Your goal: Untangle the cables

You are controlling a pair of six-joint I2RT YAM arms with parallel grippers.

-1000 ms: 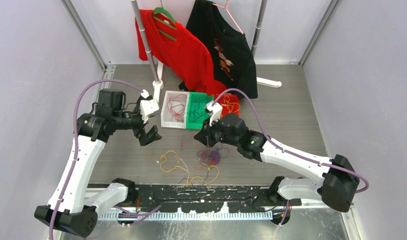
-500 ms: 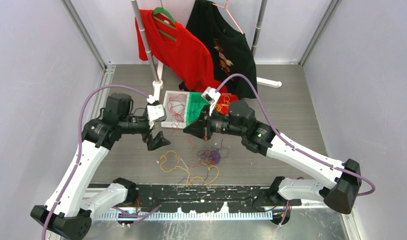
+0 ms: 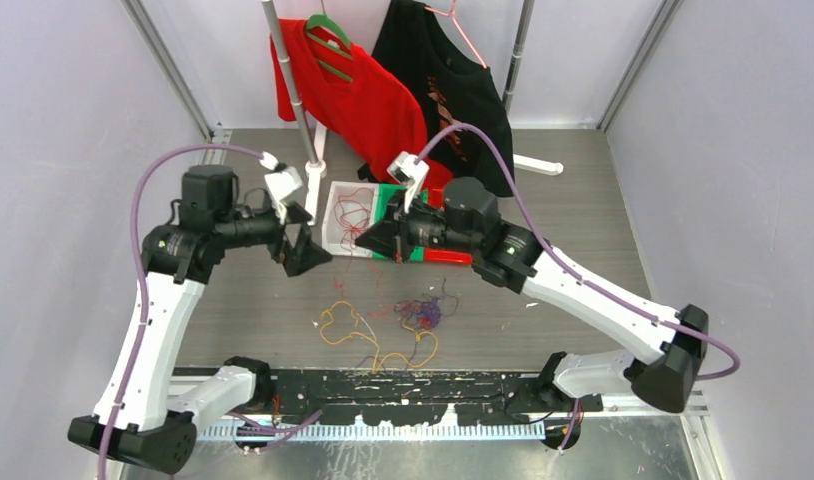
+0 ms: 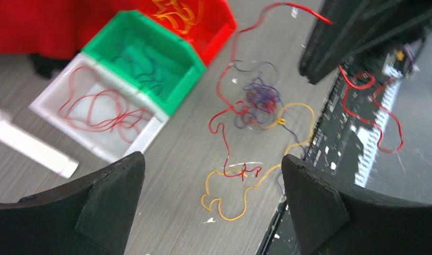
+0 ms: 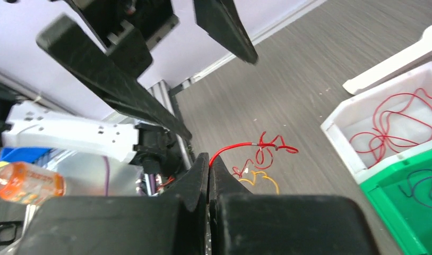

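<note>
1. Between the fingers of the right end effector (image 5: 209,159) a red cable (image 5: 239,145) is pinched; the jaws are pressed together on the strand, which leaves the tip and curls away beneath it.
2. Below and behind that tip, the strand hangs free, clear of the tangle of cables (image 4: 260,99) lying on the worktop (image 4: 182,159); red, dark purple-blue and yellow-orange strands are knotted together there; a yellow-orange cable (image 4: 240,210) loops out of the tangle on the side of the arm bases.
3. The left end effector (image 3: 301,247) hangs raised, facing the right one's tip, near it but apart from it; its jaws stand wide apart with nothing between them; the tangle lies on the worktop below and ahead of its fingers.
4. Just beyond both end effectors three bins stand side by side; the white bin (image 4: 89,74) holds red strands; the green bin (image 4: 178,101) holds dark strands; the red bin (image 4: 216,37) holds yellow-orange strands.
</note>
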